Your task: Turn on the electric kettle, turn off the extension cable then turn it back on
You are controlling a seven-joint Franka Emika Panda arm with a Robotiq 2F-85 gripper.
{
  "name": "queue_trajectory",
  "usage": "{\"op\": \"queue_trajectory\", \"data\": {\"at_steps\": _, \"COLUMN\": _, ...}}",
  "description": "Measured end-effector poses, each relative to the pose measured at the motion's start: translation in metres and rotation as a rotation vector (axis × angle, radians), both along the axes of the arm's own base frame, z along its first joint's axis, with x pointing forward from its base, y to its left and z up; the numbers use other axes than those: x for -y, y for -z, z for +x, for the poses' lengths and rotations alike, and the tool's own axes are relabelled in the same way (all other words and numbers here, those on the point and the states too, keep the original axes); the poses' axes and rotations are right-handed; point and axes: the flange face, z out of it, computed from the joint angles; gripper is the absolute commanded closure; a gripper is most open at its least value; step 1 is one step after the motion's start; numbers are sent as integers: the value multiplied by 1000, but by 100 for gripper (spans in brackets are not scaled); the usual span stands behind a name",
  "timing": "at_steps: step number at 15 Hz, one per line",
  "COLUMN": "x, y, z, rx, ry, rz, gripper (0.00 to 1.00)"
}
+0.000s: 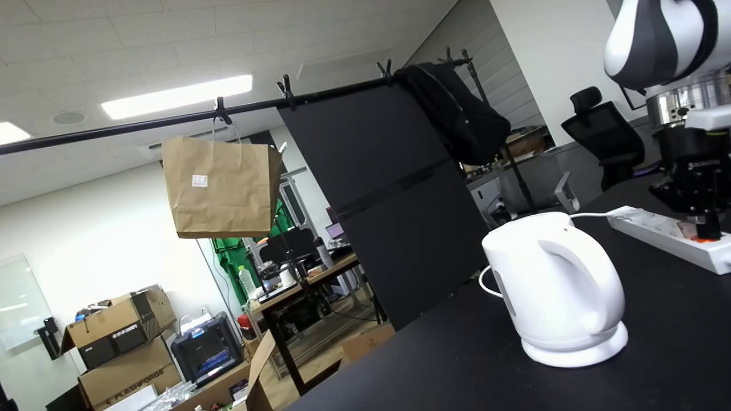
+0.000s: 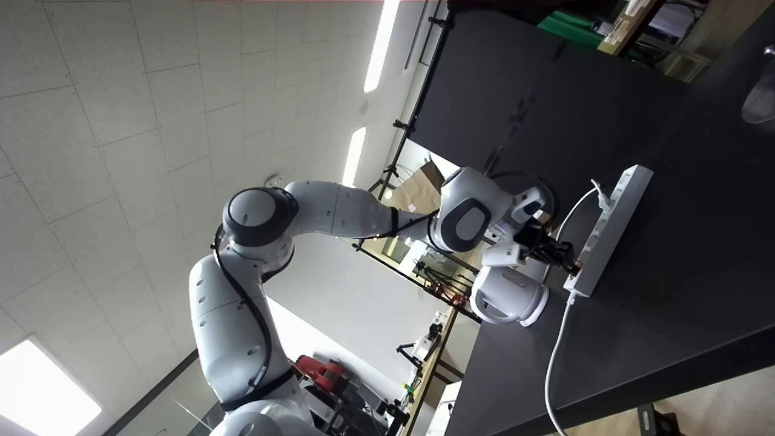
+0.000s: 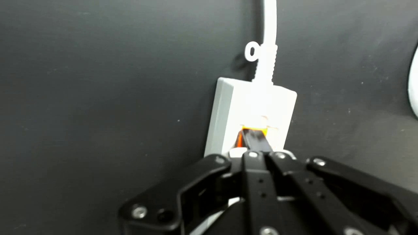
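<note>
The white electric kettle [image 1: 548, 285] stands upright on its round base on the dark table; it also shows in an exterior view [image 2: 511, 293] behind the gripper. The extension cable [image 1: 657, 227], a long flat white strip, lies on the table in both exterior views [image 2: 613, 233]. In the wrist view its cord end [image 3: 246, 101] is visible, with an orange-lit switch [image 3: 240, 140]. My gripper [image 3: 256, 138] is shut, its fingertips together and empty, over the switch and apparently touching it; it also shows in both exterior views [image 1: 709, 228] [image 2: 574, 266]. The fingers hide most of the switch.
A white plug [image 2: 603, 200] sits in the strip, its cord running towards the kettle. The strip's white cord [image 2: 554, 363] runs over the table edge. A clear object [image 2: 761, 97] stands on the table. A white curved edge [image 3: 414, 85] shows at the right.
</note>
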Motion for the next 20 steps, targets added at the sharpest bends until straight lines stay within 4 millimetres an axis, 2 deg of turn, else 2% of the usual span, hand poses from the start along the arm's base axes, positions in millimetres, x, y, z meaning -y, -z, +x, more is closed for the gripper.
{"op": "queue_trajectory", "data": {"at_steps": 3, "x": 4, "y": 7, "z": -4, "rx": 20, "ry": -58, "rz": 122, "gripper": 100}}
{"op": "queue_trajectory", "data": {"at_steps": 7, "x": 20, "y": 15, "z": -6, "rx": 9, "ry": -90, "rz": 239, "gripper": 100}}
{"op": "queue_trajectory", "data": {"at_steps": 11, "x": 29, "y": 18, "z": -5, "rx": -7, "ry": -97, "rz": 278, "gripper": 100}}
{"op": "queue_trajectory", "data": {"at_steps": 15, "x": 28, "y": 17, "z": -2, "rx": 5, "ry": -97, "rz": 291, "gripper": 100}}
{"op": "queue_trajectory", "data": {"at_steps": 17, "x": 25, "y": 6, "z": 3, "rx": 36, "ry": -108, "rz": 316, "gripper": 100}}
{"op": "queue_trajectory", "data": {"at_steps": 20, "x": 17, "y": -32, "z": 14, "rx": 98, "ry": -140, "rz": 365, "gripper": 100}}
